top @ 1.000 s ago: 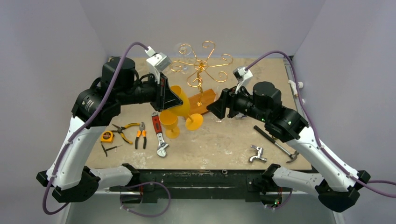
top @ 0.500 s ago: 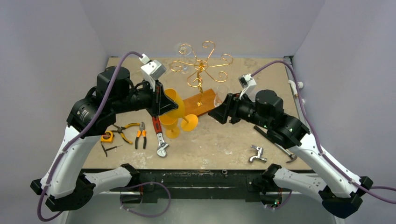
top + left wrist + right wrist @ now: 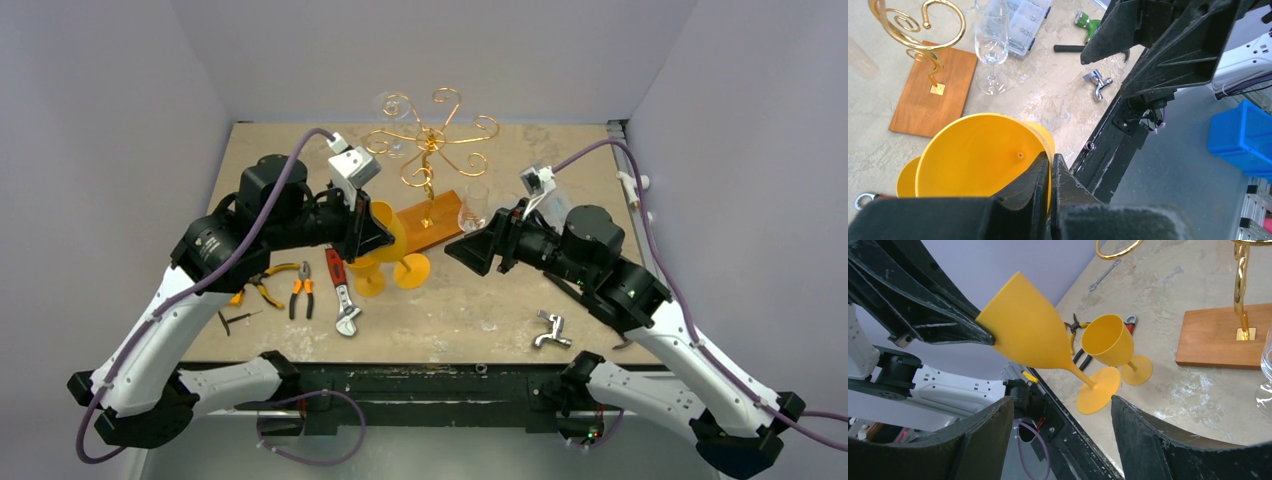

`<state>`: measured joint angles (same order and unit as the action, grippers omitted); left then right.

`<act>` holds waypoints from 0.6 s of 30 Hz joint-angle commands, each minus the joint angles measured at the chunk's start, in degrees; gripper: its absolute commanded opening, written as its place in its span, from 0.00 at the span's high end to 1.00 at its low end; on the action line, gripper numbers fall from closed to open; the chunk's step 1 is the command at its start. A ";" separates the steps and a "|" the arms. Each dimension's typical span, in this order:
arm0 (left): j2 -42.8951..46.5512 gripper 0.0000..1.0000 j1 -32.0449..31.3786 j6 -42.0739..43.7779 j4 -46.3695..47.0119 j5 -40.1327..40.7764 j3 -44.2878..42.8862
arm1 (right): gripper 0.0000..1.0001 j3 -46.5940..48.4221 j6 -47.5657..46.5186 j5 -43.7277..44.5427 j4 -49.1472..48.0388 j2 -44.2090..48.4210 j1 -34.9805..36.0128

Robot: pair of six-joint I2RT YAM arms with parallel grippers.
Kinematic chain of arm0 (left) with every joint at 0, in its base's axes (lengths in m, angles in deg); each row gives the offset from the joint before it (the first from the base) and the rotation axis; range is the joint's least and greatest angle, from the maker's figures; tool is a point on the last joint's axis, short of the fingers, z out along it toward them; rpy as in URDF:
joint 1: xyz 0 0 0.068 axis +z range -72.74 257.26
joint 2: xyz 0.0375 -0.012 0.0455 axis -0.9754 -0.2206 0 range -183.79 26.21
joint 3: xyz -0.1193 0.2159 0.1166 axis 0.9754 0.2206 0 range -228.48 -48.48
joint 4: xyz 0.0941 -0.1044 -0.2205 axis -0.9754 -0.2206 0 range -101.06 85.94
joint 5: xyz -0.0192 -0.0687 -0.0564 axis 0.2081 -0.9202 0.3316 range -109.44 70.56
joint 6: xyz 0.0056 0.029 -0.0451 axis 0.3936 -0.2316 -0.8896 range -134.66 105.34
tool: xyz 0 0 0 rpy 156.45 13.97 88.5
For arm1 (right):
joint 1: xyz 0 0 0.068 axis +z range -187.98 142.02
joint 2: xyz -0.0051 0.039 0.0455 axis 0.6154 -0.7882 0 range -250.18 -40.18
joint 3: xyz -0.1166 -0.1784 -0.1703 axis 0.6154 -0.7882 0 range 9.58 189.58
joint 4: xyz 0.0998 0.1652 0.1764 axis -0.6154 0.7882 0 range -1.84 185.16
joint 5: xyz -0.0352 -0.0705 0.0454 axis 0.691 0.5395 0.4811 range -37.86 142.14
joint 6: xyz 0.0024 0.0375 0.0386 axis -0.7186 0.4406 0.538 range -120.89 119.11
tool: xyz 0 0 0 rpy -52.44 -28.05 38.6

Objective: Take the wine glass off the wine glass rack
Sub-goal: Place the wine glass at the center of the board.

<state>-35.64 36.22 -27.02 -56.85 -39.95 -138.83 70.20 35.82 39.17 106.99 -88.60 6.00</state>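
Observation:
My left gripper (image 3: 1050, 162) is shut on the rim of a yellow wine glass (image 3: 978, 155), which hangs tilted above the table (image 3: 390, 232). A second yellow wine glass (image 3: 1108, 340) stands upright just beyond it. The golden wine glass rack (image 3: 430, 140) stands behind them on its wooden base (image 3: 435, 222). A clear wine glass (image 3: 473, 205) stands on the table right of that base. Another clear glass (image 3: 388, 105) shows at the rack's back left arm. My right gripper (image 3: 1062, 402) is open and empty, raised in front of the clear glass and facing the yellow ones.
A red adjustable wrench (image 3: 341, 285), pliers (image 3: 301, 290) and a tape measure (image 3: 229, 292) lie at the left front. A metal tap fitting (image 3: 550, 331) lies at the right front. A clear parts box (image 3: 1025, 20) sits beyond the clear glass.
My left gripper has carried the yellow glass a little right and down. My right gripper has drawn back from the clear glass toward the front, and its jaws have widened.

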 commanded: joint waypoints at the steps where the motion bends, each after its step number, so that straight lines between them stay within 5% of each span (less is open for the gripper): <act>1: 0.39 1.00 -1.54 1.28 4.94 1.69 2.35 | 0.31 -0.06 0.88 0.62 -1.88 1.28 0.02; 18: -2.12 1.00 -5.19 1.27 13.75 7.33 13.59 | 0.35 -1.02 1.77 5.77 1.43 5.61 -0.02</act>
<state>-37.19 31.98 -27.02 -48.44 -35.12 -125.83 69.32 37.11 42.65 108.19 -84.36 6.00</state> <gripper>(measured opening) 0.019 0.656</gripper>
